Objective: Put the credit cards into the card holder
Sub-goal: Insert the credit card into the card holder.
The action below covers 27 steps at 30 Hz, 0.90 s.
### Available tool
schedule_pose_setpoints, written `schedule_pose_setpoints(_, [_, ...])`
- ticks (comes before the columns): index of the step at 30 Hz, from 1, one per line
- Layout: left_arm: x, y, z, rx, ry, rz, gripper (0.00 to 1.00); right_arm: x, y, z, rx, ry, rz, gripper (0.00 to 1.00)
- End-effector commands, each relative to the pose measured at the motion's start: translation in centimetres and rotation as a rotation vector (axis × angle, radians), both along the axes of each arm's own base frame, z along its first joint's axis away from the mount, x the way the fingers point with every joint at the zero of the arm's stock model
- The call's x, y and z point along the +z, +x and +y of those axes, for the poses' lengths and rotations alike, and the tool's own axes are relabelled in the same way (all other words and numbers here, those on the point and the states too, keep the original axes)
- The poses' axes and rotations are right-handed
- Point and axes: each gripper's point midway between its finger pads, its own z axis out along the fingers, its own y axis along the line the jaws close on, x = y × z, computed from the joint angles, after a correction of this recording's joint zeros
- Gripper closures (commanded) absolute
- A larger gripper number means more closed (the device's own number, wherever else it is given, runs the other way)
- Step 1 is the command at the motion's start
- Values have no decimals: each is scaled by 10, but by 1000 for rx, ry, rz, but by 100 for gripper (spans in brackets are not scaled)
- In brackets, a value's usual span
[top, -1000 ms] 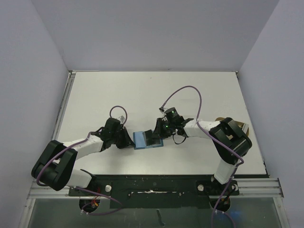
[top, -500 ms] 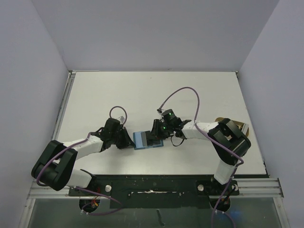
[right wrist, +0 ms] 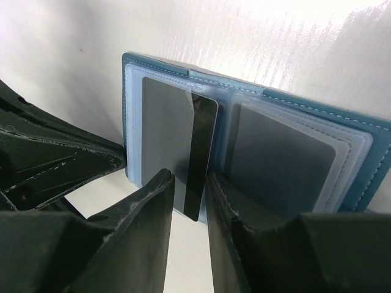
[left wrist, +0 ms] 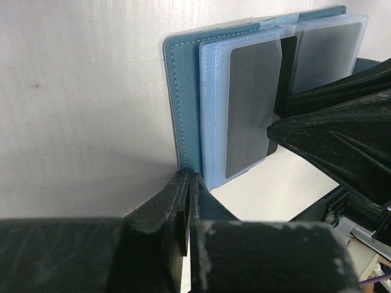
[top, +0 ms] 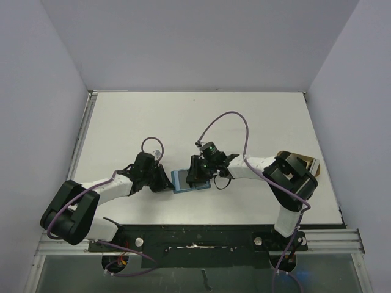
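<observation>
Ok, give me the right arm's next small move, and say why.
Probably nudge the card deeper with the right gripper: its striped end sticks out of the clear sleeve, the jaws stand apart around it, and the shut left gripper pinches the holder at its edge, so it should not slide.

Seemingly, right gripper (top: 197,176) hides half the card holder (top: 181,180).

An open card holder (left wrist: 185,91) is seen lying on the white surface (left wrist: 79,91), with a dark card (left wrist: 250,110) partly sleeved. The left gripper (left wrist: 187,178) is pressed closed at its edge, and the card is touched by the right gripper (left wrist: 276,125).
</observation>
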Motion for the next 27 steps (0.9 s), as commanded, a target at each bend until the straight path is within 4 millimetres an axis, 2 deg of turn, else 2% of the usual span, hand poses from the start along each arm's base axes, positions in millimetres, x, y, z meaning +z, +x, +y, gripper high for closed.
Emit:
schedule_pose_setpoints(1, [8,3,-6,-15,-37,-28,100,-9,-3,-4,2,-61,9,70])
schedule_pose_setpoints(16, [11,6,-7,-20,-33,-34,100,-4,-7,11,63,-31,-17,65])
schedule_pose_setpoints(27, [14,9,-8,-22,-30,-40,100,-8,-6,13,114,-72,-25,64])
